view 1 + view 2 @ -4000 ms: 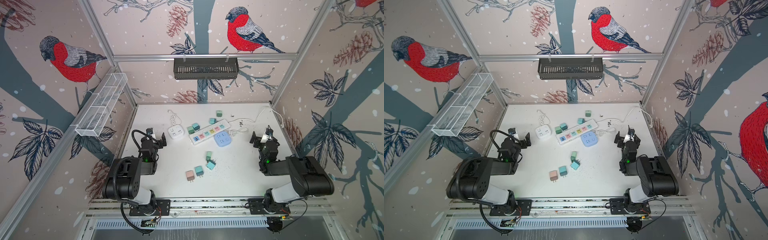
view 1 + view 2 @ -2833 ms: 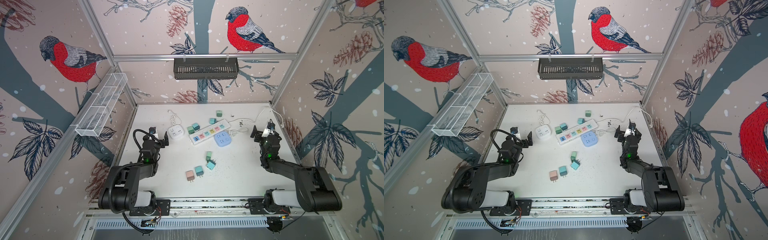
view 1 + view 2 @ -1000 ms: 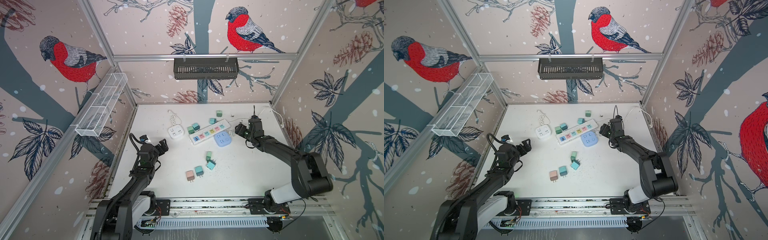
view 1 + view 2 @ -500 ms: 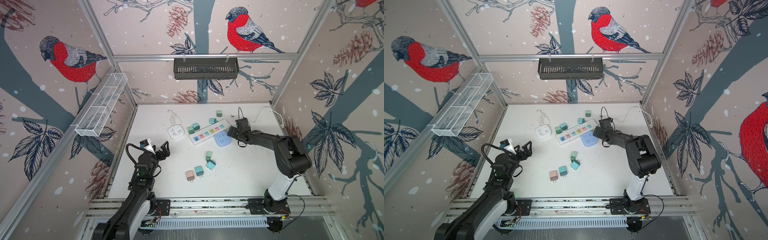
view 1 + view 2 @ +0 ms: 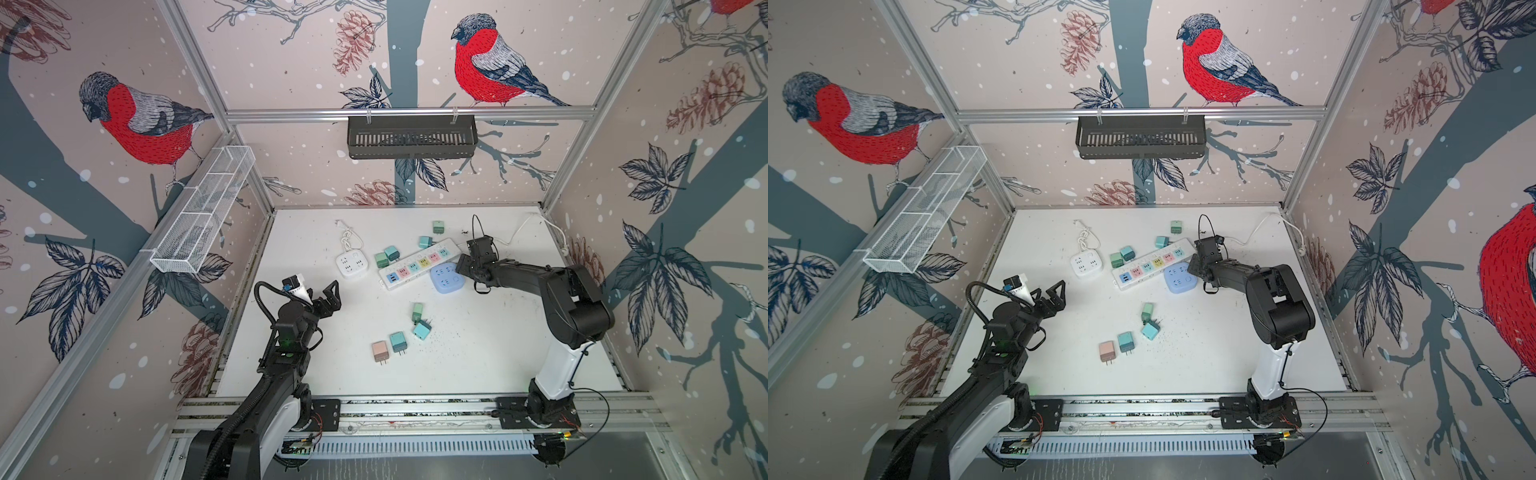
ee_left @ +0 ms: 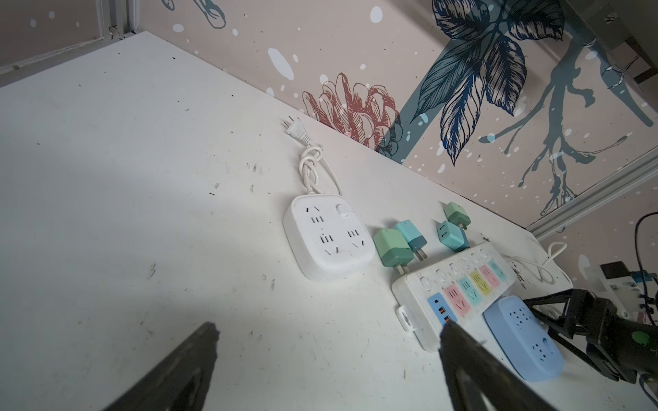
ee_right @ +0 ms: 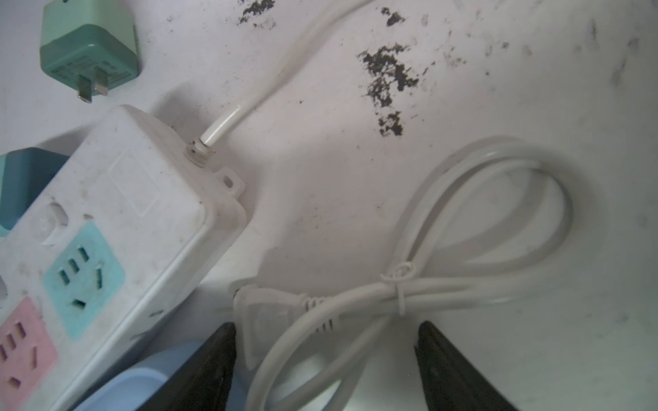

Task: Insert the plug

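Between the fingers of the right gripper (image 7: 325, 324) is where we find the white plug (image 7: 263, 316). It lies flat on the table (image 7: 356, 178), close to the finger (image 7: 199, 370) on the power strip's side. The jaws are spread wide with nothing pinched yet, and the other finger (image 7: 455, 370) is well clear.

The plug's long axis looks to run across the gap, finger to finger. Its prong end faces the power strip (image 7: 106, 231) and its tied cord (image 7: 498, 213) trails off past the far finger, looping ahead of the tips. By our reckoning a straight squeeze would press the plug end to end, so a turn of the wrist seems called for first.

Room is tight on the strip side. The strip's end sits just beside the plug, and the blue socket block (image 7: 135, 388) tucks in under that same finger. Ahead and on the cord side the table is bare apart from scuffs.

The left gripper (image 6: 329, 328) is also spread wide and holding nothing, well away across the strip, so the right arm is plainly the nearer one.
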Tool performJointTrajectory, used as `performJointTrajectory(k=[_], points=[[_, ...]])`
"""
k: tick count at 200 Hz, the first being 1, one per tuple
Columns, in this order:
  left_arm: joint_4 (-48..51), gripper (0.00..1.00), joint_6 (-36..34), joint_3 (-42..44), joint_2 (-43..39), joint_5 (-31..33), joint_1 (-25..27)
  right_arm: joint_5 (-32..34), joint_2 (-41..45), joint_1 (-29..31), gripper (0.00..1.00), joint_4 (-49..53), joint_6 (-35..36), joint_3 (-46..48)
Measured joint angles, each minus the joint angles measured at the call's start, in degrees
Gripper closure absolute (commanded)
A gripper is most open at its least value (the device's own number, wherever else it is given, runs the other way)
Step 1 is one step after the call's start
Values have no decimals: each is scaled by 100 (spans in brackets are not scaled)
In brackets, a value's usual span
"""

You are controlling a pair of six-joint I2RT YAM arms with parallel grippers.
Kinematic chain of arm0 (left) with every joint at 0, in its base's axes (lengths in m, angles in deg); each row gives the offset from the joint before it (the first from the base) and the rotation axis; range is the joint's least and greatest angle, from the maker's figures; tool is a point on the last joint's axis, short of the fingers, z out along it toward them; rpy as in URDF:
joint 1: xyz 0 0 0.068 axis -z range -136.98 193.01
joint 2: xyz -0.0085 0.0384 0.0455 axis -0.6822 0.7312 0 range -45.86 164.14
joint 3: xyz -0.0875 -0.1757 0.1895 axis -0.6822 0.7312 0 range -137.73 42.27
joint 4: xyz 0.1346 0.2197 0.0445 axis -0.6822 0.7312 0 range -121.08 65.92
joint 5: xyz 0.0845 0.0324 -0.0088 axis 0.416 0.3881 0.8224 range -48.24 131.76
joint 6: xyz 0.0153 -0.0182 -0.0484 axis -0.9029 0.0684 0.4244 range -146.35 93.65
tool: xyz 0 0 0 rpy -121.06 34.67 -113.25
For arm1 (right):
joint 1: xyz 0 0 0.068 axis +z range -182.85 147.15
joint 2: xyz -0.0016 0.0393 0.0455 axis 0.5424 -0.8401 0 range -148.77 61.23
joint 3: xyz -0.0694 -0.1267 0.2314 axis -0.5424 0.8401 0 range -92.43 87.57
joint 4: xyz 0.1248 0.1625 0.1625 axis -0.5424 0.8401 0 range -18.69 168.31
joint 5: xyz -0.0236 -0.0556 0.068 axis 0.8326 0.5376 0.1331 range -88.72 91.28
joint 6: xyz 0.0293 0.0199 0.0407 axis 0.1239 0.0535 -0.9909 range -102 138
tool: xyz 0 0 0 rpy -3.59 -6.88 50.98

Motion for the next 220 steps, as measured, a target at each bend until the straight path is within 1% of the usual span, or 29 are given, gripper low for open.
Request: performJointTrajectory(k=[31,89,110,125,161,190,220], points=[[-9,3,0,0,2,20,0,11,258,-4,32,-223,4,428],[-2,3,2,-11,55,50,0,-13,846,-92,36,-553,-22,1255],[9,3,4,-46,118,55,0,-74,990,-168,40,-584,-24,1421],[9,3,4,-61,133,55,0,-101,1113,-219,46,-584,-46,1543],[9,3,4,-61,120,63,0,-254,1228,-249,66,-651,-138,1670],[11,3,7,-85,190,66,0,-339,1163,-249,74,-763,-90,1655],[28,3,9,-129,273,66,0,-422,992,-160,80,-874,109,1504]])
